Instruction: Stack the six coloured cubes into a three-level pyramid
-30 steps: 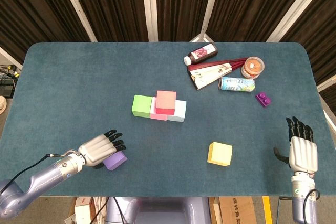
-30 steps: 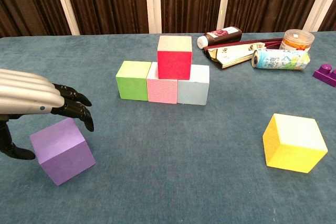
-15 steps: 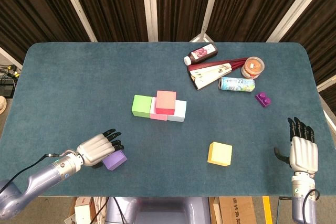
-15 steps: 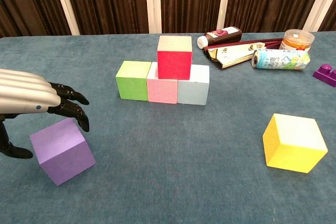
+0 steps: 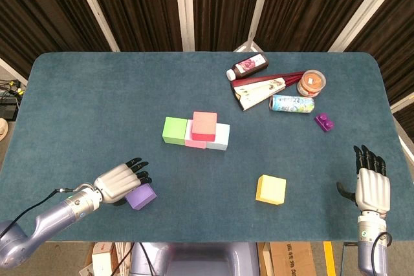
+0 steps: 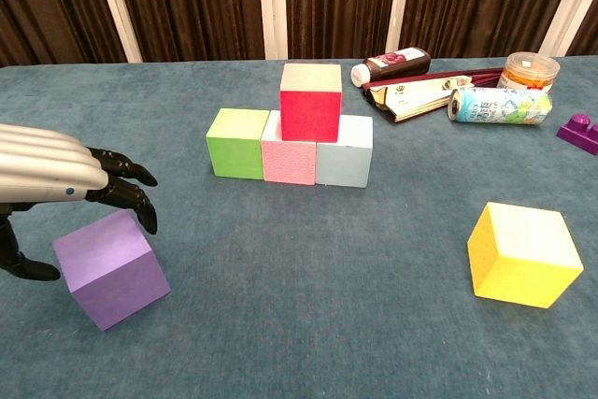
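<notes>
Near the middle of the blue table [image 5: 97,95] stands a row of three cubes touching side by side: the green cube [image 5: 174,130] on the left, the pink cube [image 5: 194,139] in the centre and the pale blue cube [image 5: 219,137] on the right. The red cube [image 5: 204,125] sits on top, over the pink and pale blue ones. At the near left, the left hand [image 5: 119,182] hovers over the purple cube [image 5: 141,196] with its fingers [image 6: 117,179] stretched out above it and the thumb down at the cube's left side, not yet grasping it. The yellow cube [image 5: 271,189] lies alone at the near right. Further right, the right hand [image 5: 372,185] rests released, fingers straight, holding nothing.
</notes>
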`<action>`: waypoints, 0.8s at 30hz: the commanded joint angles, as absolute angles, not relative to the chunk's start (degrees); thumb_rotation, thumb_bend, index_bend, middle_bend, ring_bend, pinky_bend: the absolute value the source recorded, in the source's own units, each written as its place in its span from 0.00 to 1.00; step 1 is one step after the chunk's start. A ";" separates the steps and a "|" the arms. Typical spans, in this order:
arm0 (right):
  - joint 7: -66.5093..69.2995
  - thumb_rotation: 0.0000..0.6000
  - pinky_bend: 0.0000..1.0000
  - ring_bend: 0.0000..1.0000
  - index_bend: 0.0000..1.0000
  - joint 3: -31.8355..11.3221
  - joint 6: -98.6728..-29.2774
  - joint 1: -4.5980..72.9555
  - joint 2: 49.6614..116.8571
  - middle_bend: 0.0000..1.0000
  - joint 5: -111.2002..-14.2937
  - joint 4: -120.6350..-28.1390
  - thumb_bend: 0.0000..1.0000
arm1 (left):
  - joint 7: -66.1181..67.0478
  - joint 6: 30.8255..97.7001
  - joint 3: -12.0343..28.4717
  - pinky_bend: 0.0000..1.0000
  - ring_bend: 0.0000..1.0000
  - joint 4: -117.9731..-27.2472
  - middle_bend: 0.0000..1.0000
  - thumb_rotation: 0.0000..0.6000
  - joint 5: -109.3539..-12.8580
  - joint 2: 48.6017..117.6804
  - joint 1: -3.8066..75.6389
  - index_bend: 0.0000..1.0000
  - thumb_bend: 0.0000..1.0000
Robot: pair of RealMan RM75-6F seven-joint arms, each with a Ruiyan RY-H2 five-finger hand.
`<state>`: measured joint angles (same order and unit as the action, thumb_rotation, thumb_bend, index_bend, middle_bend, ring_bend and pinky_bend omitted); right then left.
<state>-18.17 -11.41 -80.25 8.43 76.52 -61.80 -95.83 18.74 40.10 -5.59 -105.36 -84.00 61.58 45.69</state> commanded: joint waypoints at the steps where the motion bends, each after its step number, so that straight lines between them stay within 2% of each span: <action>1: -18.27 1.00 0.00 0.00 0.00 -11.49 -80.11 8.52 76.56 0.00 -61.46 -95.85 0.29 | 18.90 40.07 -5.57 0.00 0.00 -105.19 0.23 1.00 -84.01 61.77 45.66 0.25 0.33; 6: -18.30 1.00 0.00 0.00 0.00 -11.65 -79.92 8.59 76.49 0.00 -60.77 -95.86 0.29 | 19.24 40.58 -5.35 0.00 0.00 -104.63 0.29 1.00 -84.04 62.41 45.41 0.33 0.39; 14: -18.08 1.00 0.00 0.00 0.00 -11.72 -80.02 8.61 76.44 0.00 -60.43 -95.99 0.29 | 19.05 41.94 -5.12 0.00 0.00 -104.81 0.30 1.00 -84.55 62.38 44.78 0.34 0.41; 24: -17.74 1.00 0.00 0.00 0.00 -11.56 -79.66 8.67 76.13 0.00 -60.19 -96.25 0.29 | 18.88 45.53 -4.77 0.00 0.00 -110.61 0.30 1.00 -81.59 54.45 42.55 0.35 0.41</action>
